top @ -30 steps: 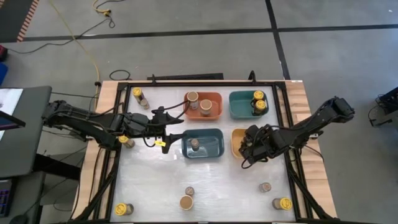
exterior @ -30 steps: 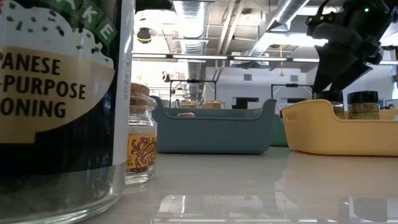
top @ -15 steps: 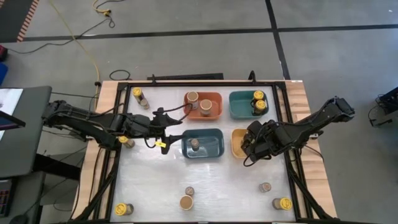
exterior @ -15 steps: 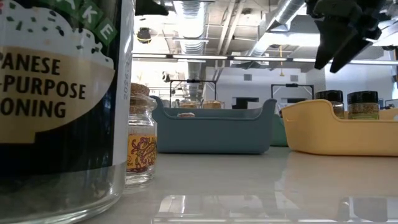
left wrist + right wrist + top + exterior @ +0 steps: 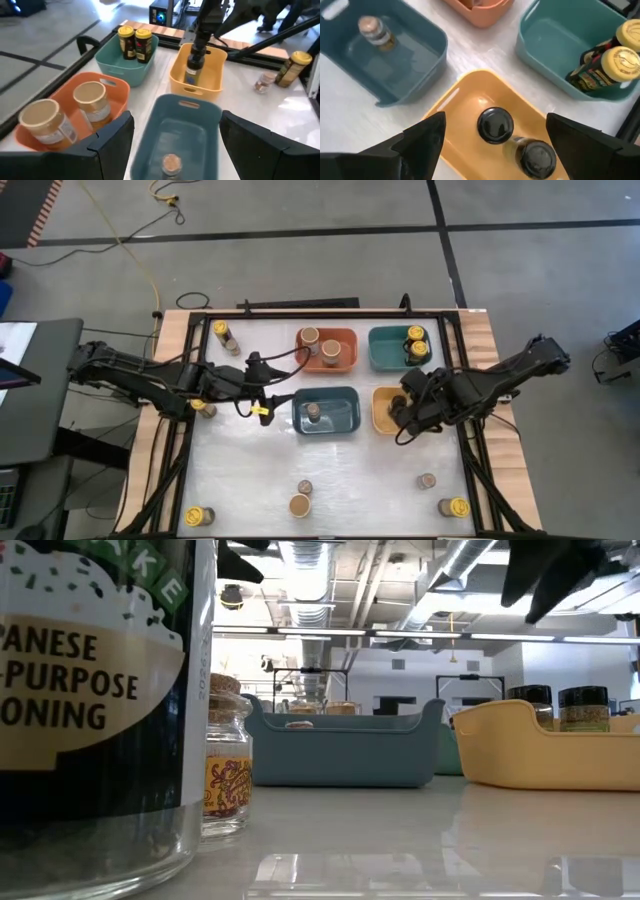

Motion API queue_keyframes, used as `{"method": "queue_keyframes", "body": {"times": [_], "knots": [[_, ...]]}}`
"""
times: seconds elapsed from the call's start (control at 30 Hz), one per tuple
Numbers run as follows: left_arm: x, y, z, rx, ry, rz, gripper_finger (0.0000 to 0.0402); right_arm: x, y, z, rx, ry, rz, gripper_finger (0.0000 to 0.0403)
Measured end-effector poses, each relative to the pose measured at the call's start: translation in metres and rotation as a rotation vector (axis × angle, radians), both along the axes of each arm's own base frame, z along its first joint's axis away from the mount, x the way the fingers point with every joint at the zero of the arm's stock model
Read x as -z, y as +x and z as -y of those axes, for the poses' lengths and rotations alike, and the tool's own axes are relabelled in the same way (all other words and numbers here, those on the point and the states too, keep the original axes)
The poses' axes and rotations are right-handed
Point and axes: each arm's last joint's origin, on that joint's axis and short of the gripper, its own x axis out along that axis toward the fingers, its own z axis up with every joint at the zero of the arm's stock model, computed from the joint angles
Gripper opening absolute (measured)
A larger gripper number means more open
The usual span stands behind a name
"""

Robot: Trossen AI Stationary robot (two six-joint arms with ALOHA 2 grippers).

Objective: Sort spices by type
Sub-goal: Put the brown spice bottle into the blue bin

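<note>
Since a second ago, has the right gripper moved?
Yes. The right gripper, open, has risen clear of the yellow bin in the low view.

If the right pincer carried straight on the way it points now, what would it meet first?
Probably the dark-lidded jar standing in the yellow bin; the open right pincer hangs right over it, though depth is unclear.

- The table top (image 5: 330, 470) is white, smooth and a bit shiny, with light wood (image 5: 168, 350) at its sides.
- The yellow bin (image 5: 465, 107) looks like smooth plastic.
- The big jar (image 5: 100, 710) is clear, shiny glass with a paper label.
- The small jar (image 5: 227, 775) has a cork top.
</note>
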Motion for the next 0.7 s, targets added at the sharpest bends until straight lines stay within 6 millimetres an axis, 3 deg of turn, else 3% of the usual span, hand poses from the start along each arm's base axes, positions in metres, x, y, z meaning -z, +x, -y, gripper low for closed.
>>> {"method": "queue_keyframes", "body": {"times": [0.27,0.47,0.7], "knots": [[0.012,-0.002,0.016,0.089,0.069,-0.019,0.0281,-0.015,-0.014,-0.009,0.14,0.229,-0.131,0.0365],[0.025,-0.005,0.034,0.162,0.046,0.041,0.0281,-0.004,-0.018,-0.042,0.165,0.314,-0.222,0.0365],[0.025,-0.009,0.048,0.212,0.013,0.052,0.0281,0.024,-0.019,-0.094,0.18,0.363,-0.353,0.0365]]}}
